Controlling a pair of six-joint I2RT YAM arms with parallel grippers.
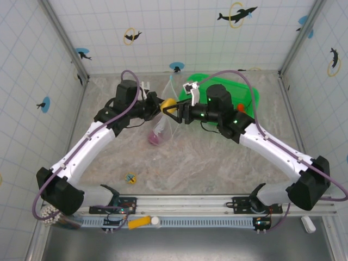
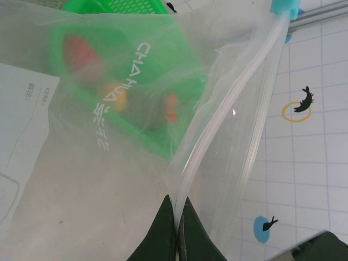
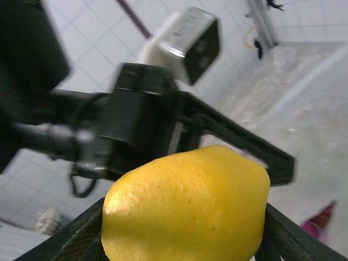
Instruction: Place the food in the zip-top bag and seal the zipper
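Yellow toy lemon [image 3: 185, 204], clamped between right gripper [image 1: 173, 107] jaws; left gripper [image 2: 177, 205] pinched shut on zip-top bag [image 2: 109, 179] at zipper [image 2: 228, 114].

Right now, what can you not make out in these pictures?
- Top view: the right arm covers most of the green basket, so food inside cannot be counted.
- Left wrist view: that basket is blurred through the bag; the white label is cut by the left edge.
- Top view: the bag mouth is too small, crowded between left pincer and right pincer.
- Right wrist view: the yellow food hides the pincer tips.
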